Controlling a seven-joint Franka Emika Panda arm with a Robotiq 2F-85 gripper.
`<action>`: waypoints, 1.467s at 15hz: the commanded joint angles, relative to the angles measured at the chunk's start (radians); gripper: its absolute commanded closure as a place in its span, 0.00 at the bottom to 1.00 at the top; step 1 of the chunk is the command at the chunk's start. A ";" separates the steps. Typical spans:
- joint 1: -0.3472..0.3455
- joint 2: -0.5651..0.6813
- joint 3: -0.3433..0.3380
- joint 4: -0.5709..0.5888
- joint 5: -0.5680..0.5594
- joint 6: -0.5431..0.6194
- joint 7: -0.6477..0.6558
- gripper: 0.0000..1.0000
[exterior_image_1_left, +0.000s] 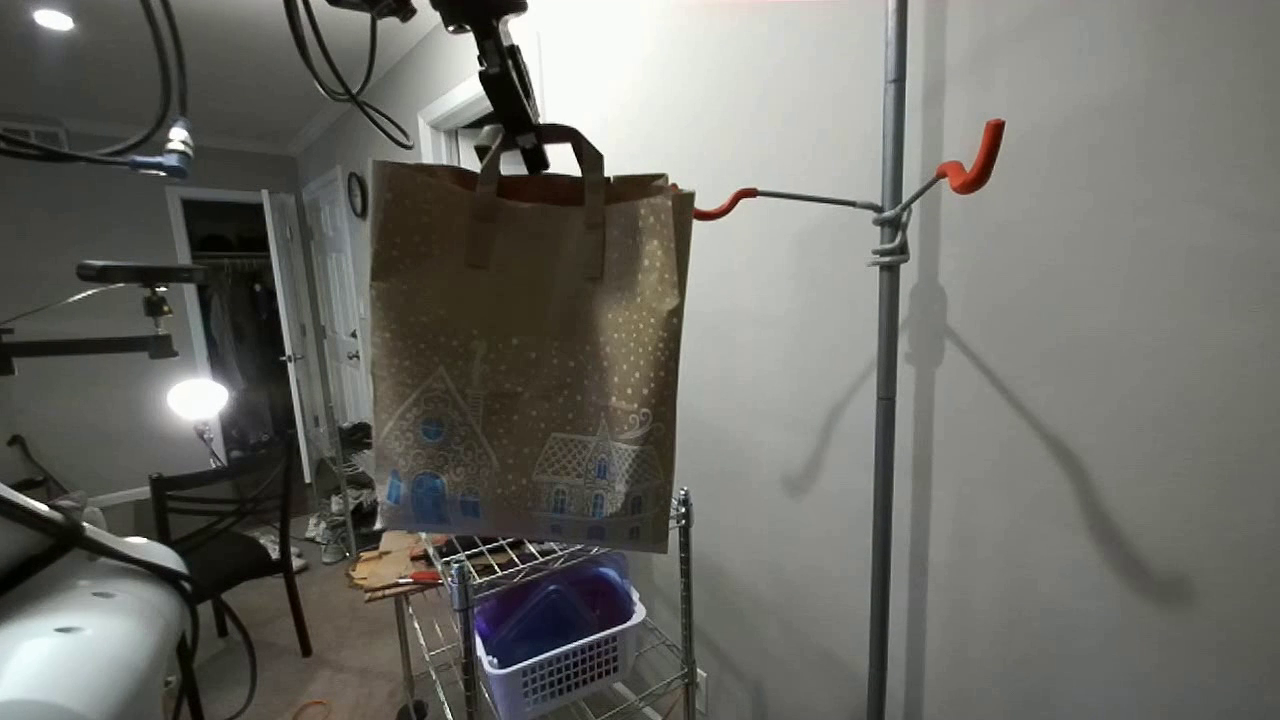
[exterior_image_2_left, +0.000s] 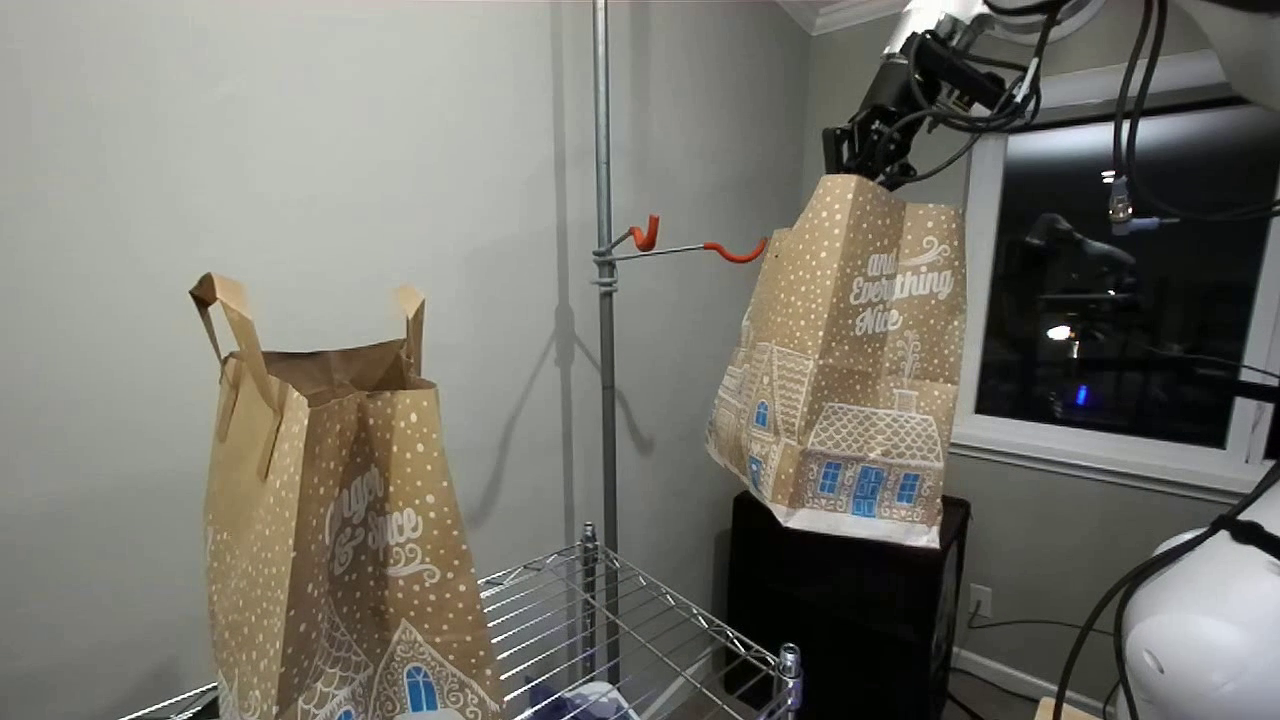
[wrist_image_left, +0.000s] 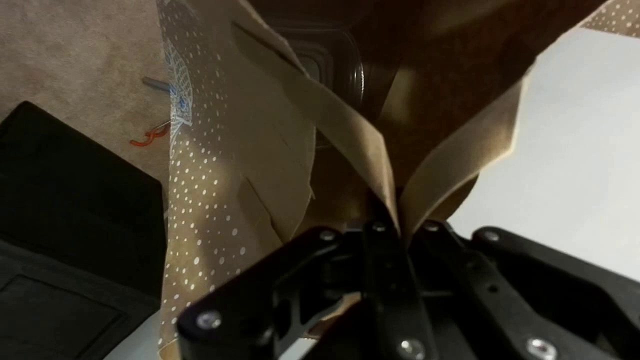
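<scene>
**Paper bag (exterior_image_1_left: 520, 350) hung below my hand (exterior_image_1_left: 532, 150), an orange hook (exterior_image_1_left: 726, 206) just beside it**

In an exterior view, I held the bag out past the right edge of the worktop (exterior_image_2_left: 690, 605); its bottom overlapped a black cabinet (exterior_image_2_left: 840, 610) along the line of sight. Its tall axis ran nearly upright, tilted slightly, and the paper hid how my hand gripped it. The hook stuck out from a metal pole (exterior_image_2_left: 606, 400) near the worktop's far corner and pointed toward the bag's upper side; whether they touched, I could not tell. A second bag (exterior_image_2_left: 255, 560) covered the worktop's left edge, its base out of frame.

In an exterior view, the bag showed its broad face, upright, in front of the worktop, its lower right corner lining up beside a corner post (exterior_image_1_left: 686, 600). My hand was at its paper handles (exterior_image_1_left: 594, 215), left of the hook and a little higher; the bag hid the hook's tip. A lilac basket (exterior_image_1_left: 575, 670) sat beneath the worktop.

In the wrist view, my fingers (wrist_image_left: 382, 280) were pressed together, pinching the paper handles where the strips ran in from both sides. The bag's mouth gaped right ahead of the fingers, and inside it lay what looked like a clear plastic container (wrist_image_left: 340, 60).
</scene>
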 joint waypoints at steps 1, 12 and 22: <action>-0.053 -0.019 -0.053 -0.042 0.034 0.066 -0.049 0.95; -0.110 0.110 -0.244 0.031 0.117 0.190 -0.145 0.95; -0.138 0.326 -0.311 0.268 0.118 0.228 -0.138 0.95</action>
